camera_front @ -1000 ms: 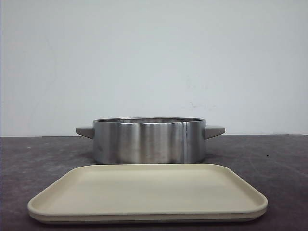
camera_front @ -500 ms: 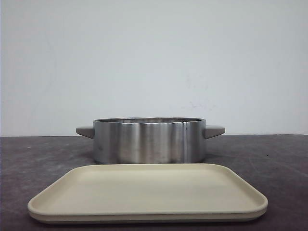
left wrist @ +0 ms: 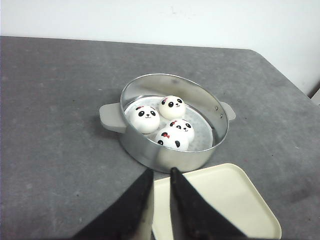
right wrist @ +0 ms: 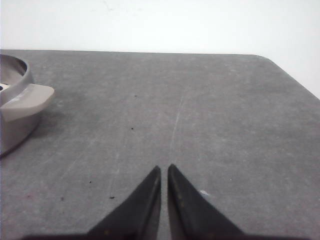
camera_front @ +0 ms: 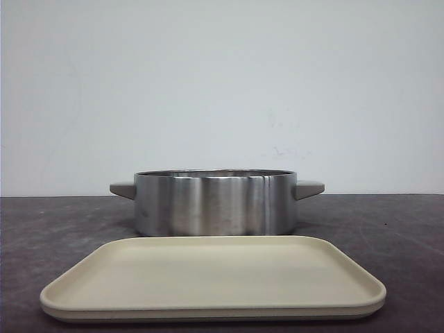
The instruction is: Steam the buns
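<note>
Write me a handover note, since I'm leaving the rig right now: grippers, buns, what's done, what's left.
Left gripper: nearly shut, empty, above the cream tray's near edge.
Right gripper: nearly shut, empty, over bare table beside the pot.
Buns: all four sit inside the steel pot.
Done: the tray holds nothing, loading looks finished.
Left: no lid in view; nothing obvious remains.

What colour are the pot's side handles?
Grey-beige handles on the shiny steel pot, clearest in the left wrist view.
</note>
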Motion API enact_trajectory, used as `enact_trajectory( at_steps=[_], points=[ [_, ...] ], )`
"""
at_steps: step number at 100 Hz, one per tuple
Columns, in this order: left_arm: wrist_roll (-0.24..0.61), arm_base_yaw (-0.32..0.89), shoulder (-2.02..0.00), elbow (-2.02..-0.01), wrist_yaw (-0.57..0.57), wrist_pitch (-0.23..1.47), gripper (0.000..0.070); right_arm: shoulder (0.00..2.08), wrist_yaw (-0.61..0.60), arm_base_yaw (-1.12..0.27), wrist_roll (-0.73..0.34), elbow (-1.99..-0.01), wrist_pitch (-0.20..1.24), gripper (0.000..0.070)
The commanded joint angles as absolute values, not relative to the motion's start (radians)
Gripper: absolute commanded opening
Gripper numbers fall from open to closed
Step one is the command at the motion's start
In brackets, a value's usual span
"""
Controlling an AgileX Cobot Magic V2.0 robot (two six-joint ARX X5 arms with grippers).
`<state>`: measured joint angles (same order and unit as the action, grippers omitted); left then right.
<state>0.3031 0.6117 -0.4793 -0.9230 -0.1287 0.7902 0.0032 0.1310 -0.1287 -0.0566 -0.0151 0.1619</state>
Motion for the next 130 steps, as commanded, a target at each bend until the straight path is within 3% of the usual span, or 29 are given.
enact_trajectory(
  at_steps=[1, 24, 49, 81, 110, 130],
  points=[
    [0.304, 0.619, -0.483, -0.939, -0.131, 0.782, 0.0017, 0.004, 0.131, -0.128, -0.064, -0.012, 0.158, 0.0017],
    [0.256, 0.548, -0.453, -0.926, -0.133, 0.767, 0.0017, 0.004, 0.131, -0.128, -0.064, -0.012, 0.158, 0.0017],
    [0.219, 0.276, -0.259, -0.63, 0.087, 0.406, 0.0017, 0.004, 0.131, -0.128, -0.064, -0.012, 0.158, 0.0017],
    [0.21, 0.064, -0.073, -0.242, 0.097, 0.123, 0.0017, 0.004, 0.131, -0.128, -0.064, -0.012, 0.158, 0.0017],
    [0.221, 0.003, -0.018, -0.048, 0.097, 0.007, 0.0017, 0.004, 0.131, -0.128, -0.064, -0.012, 0.158, 0.0017],
    [0.193, -0.009, -0.003, -0.014, 0.094, 0.058, 0.0017, 0.004, 0.131, -0.128, -0.064, -0.012, 0.158, 0.0017]
  ],
)
